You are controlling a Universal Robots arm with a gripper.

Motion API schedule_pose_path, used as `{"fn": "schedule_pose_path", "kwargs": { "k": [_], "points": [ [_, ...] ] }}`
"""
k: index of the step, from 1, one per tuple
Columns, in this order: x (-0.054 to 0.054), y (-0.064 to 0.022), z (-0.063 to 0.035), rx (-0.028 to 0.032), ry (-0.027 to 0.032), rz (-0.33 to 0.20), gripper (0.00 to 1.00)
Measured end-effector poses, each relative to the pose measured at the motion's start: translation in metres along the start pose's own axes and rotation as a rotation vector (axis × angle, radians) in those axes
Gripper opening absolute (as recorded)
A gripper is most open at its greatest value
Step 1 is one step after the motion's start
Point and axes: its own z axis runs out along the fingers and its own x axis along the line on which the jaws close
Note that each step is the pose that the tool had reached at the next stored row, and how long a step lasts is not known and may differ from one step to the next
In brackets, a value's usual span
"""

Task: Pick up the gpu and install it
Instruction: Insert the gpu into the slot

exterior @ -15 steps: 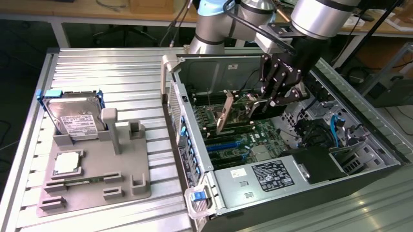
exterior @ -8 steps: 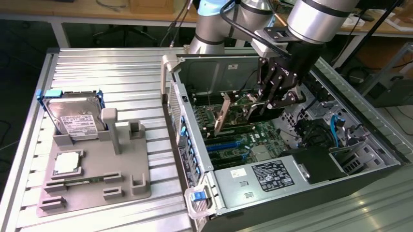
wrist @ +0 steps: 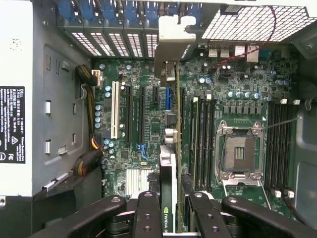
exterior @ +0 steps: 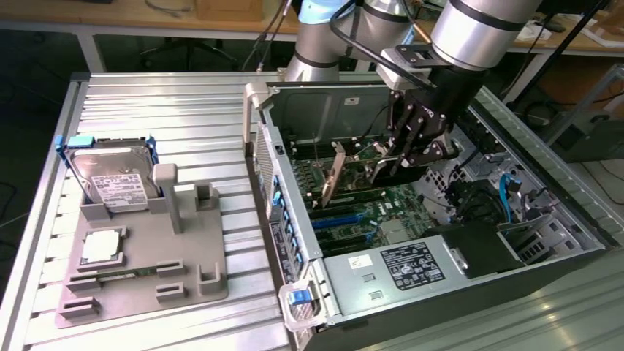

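**Card held on edge above the motherboard slots**

The gripper (exterior: 408,150) is inside the open computer case (exterior: 292,219), and its fingers (wrist: 148,215) are clamped on the gpu (exterior: 341,174). The card stands on its long edge, so its connector side faces the motherboard (wrist: 148,129) and its pale metal bracket (wrist: 173,34) points to the slotted rear wall of the case. It hangs just over the expansion slots (wrist: 141,116); whether it touches one I cannot tell. On the worktop (exterior: 175,110), at the exterior view's left, the grey fixture (exterior: 146,270) keeps the hard drive (exterior: 112,179) upright, well apart.
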Motion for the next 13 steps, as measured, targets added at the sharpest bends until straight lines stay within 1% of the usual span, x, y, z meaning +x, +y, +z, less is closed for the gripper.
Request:
{"fn": "schedule_pose_path", "kwargs": {
  "k": [13],
  "points": [
    [0.0000,0.0000,0.0061,0.0001,-0.0003,0.005,0.27]
  ]
}}
